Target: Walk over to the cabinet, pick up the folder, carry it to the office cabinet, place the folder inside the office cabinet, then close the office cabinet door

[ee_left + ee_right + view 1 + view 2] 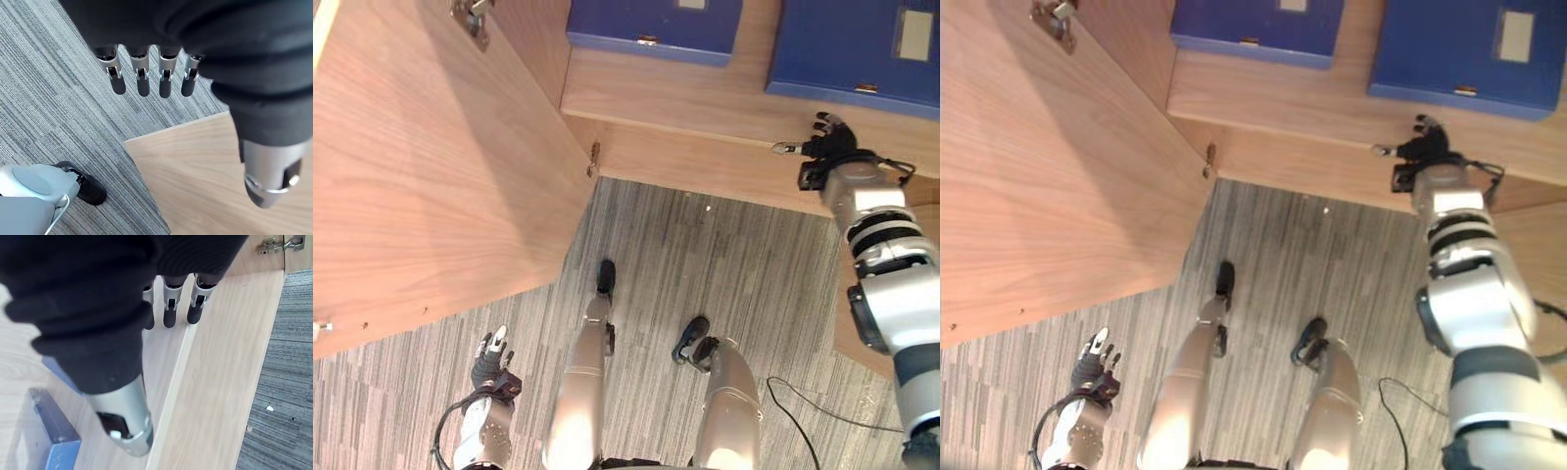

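Two blue folders lie flat on the wooden shelf of the office cabinet, one at the left (656, 24) and one at the right (857, 44). My right hand (827, 137) is stretched out to the shelf's front edge (705, 108), just short of the right folder, fingers straight and holding nothing. In the right wrist view its fingers (168, 316) lie over the shelf board and a blue folder's corner (49, 431) shows beside the thumb. My left hand (492, 360) hangs low over the carpet, open and empty, near the lower edge of the cabinet door (215, 176).
The cabinet door (431, 166) stands wide open at the left, with a metal hinge (472, 18) on its inner face. Grey striped carpet (724, 264) covers the floor in front of the cabinet.
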You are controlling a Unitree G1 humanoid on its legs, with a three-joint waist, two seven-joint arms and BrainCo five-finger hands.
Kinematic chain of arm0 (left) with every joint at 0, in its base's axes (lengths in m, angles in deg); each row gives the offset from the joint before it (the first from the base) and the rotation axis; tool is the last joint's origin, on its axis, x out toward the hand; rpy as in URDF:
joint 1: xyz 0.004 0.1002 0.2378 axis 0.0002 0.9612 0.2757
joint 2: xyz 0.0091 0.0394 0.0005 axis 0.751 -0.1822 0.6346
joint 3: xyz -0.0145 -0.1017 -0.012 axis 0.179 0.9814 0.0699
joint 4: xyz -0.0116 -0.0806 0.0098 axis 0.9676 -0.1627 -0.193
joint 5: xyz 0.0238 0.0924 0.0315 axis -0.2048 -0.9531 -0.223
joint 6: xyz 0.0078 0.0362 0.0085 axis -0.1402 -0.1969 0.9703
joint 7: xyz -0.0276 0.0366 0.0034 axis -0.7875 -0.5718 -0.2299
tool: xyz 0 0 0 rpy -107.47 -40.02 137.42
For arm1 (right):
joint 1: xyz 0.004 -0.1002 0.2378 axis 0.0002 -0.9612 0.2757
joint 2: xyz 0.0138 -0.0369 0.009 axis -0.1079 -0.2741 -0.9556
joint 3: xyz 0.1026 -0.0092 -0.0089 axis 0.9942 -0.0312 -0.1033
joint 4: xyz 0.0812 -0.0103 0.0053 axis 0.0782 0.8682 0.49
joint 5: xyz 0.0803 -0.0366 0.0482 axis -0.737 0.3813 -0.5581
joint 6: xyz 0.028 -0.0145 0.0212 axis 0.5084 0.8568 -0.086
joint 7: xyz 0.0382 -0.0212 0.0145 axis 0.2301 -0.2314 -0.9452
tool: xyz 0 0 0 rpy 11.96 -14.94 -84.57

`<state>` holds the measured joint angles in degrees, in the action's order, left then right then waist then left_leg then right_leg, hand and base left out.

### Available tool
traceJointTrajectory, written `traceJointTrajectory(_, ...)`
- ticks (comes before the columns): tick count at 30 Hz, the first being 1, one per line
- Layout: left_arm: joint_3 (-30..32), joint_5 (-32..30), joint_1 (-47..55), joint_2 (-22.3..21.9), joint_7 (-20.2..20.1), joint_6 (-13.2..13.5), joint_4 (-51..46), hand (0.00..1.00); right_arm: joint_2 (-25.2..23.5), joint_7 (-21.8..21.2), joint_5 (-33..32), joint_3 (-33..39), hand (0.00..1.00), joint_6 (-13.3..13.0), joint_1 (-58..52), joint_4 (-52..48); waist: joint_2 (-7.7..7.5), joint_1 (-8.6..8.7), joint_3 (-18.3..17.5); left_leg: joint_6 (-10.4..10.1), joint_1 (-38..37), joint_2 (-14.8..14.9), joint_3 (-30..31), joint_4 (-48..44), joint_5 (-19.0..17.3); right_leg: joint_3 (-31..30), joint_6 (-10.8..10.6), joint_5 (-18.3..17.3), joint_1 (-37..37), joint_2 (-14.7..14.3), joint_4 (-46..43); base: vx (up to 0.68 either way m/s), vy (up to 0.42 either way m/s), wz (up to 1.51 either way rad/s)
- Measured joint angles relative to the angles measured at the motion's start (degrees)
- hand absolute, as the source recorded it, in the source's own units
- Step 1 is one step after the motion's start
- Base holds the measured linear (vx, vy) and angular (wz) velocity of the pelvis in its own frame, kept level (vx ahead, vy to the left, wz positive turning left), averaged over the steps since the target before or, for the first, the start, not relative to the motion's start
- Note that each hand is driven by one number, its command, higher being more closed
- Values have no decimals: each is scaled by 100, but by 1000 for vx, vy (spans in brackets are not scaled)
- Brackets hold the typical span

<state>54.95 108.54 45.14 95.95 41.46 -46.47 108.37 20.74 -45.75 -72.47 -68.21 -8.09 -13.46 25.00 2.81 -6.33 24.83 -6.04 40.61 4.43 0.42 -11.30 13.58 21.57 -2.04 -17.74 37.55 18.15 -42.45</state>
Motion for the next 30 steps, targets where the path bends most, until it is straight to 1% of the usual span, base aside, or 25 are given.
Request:
traceJointTrajectory(2,-32,-97,27,36,-1,5,-8,0,-161,74,-1,6,0,-38,-39,1,-3,34,-3,0,-276,29,-111,418,192,-3,-9,46,-94,-25,120,67,-40,-10)
traceJointTrajectory(5,-109,-122,129,84,-3,50,-61,0,-343,114,1,86,0,-49,-47,0,-27,52,-47,-7,-491,54,-240,778,335,-43,-11,69,-104,-38,179,62,-67,-11)
traceJointTrajectory(8,-191,-124,175,82,-3,55,-78,0,-470,113,37,117,0,-52,-124,-5,-35,45,-73,2,-684,62,-360,947,390,-115,-32,87,-172,-50,229,87,-67,-16)
traceJointTrajectory(9,-219,-124,185,79,-3,58,-86,0,-542,112,158,125,0,-54,-167,-4,-35,47,-79,2,-756,65,-401,984,391,-134,-39,99,-213,-58,260,77,-40,-19)
traceJointTrajectory(11,-276,-123,212,75,-3,82,-88,0,-795,102,484,120,0,-61,-336,-4,-36,50,-137,-1,-907,123,-497,1088,391,-178,-46,170,-314,-149,420,76,-33,-26)
traceJointTrajectory(12,-289,-123,212,75,-3,89,-90,0,-862,97,546,119,0,-56,-398,-8,-41,46,-159,-1,-925,138,-524,1110,391,-192,-46,187,-318,-171,450,63,-19,-25)
traceJointTrajectory(14,-356,-125,214,59,-4,99,-83,0,-1200,42,834,122,0,-12,-724,1,-43,52,-160,-1,-1118,158,-616,1203,391,-247,-65,222,-445,-210,547,60,-20,-21)
traceJointTrajectory(17,-402,-188,217,3,-11,108,-82,0,-1606,-17,952,128,0,34,-1119,149,-42,65,-165,-2,-1402,157,-678,1302,388,-255,-82,231,-692,-221,627,62,-27,-11)
traceJointTrajectory(19,-427,-217,218,-101,-44,109,-72,0,-1871,-4,1071,290,0,30,-1460,155,-42,69,-167,-8,-1597,159,-690,1311,364,-231,-96,239,-919,-232,713,68,-27,-4)
traceJointTrajectory(20,-463,-228,218,-174,-48,108,-23,0,-2103,36,1247,332,0,30,-1740,152,-42,68,-169,-23,-1764,169,-707,1315,321,-223,-112,248,-1110,-253,786,67,-10,-9)
traceJointTrajectory(21,-521,-252,225,-221,-48,104,47,0,-2371,62,1666,347,0,27,-2094,90,-51,71,-190,-22,-1930,191,-730,1315,279,-222,-142,266,-1308,-290,884,67,-5,-12)
traceJointTrajectory(22,-528,-270,231,-254,-48,103,56,0,-2497,67,1793,362,0,24,-2281,77,-57,82,-203,-19,-2004,202,-741,1315,258,-221,-153,272,-1401,-308,935,75,2,-16)
traceJointTrajectory(23,-528,-347,238,-338,-46,103,65,0,-2793,62,2159,523,0,31,-2715,21,-63,90,-238,-18,-2155,238,-774,1315,200,-215,-169,289,-1582,-358,1040,64,6,-15)
traceJointTrajectory(24,-525,-414,249,-397,-45,103,88,0,-3024,54,2464,664,0,39,-3127,-127,-69,89,-307,-34,-2231,277,-798,1315,168,-215,-184,315,-1668,-417,1148,75,11,-24)
traceJointTrajectory(26,-525,-628,325,-474,-45,81,271,0,-3597,-12,3153,876,0,38,-4108,-294,-131,92,-540,-43,-2462,385,-981,1370,91,-223,-197,360,-1875,-533,1417,97,18,-39)
traceJointTrajectory(27,-521,-688,342,-498,-46,75,342,0,-3737,-45,3293,990,0,37,-4398,-313,-161,92,-617,-48,-2552,409,-1043,1413,85,-222,-226,383,-1944,-550,1487,138,23,-42)
traceJointTrajectory(28,-472,-816,330,-575,-46,63,542,0,-3925,-82,3554,1286,0,41,-4922,-380,-187,114,-807,-68,-2620,444,-1079,1407,40,-216,-227,446,-2082,-598,1618,157,17,-29)
traceJointTrajectory(29,-446,-991,292,-665,-47,61,769,0,-4003,-138,3773,1535,0,40,-5363,-387,-228,188,-944,-91,-2768,466,-1113,1408,-15,-216,-253,478,-2260,-637,1736,155,15,-20)
traceJointTrajectory(30,-443,-1109,266,-703,-47,61,898,0,-4018,-164,3837,1682,0,30,-5554,-412,-249,229,-998,-104,-2851,474,-1134,1407,-44,-214,-269,495,-2355,-652,1795,156,15,-21)
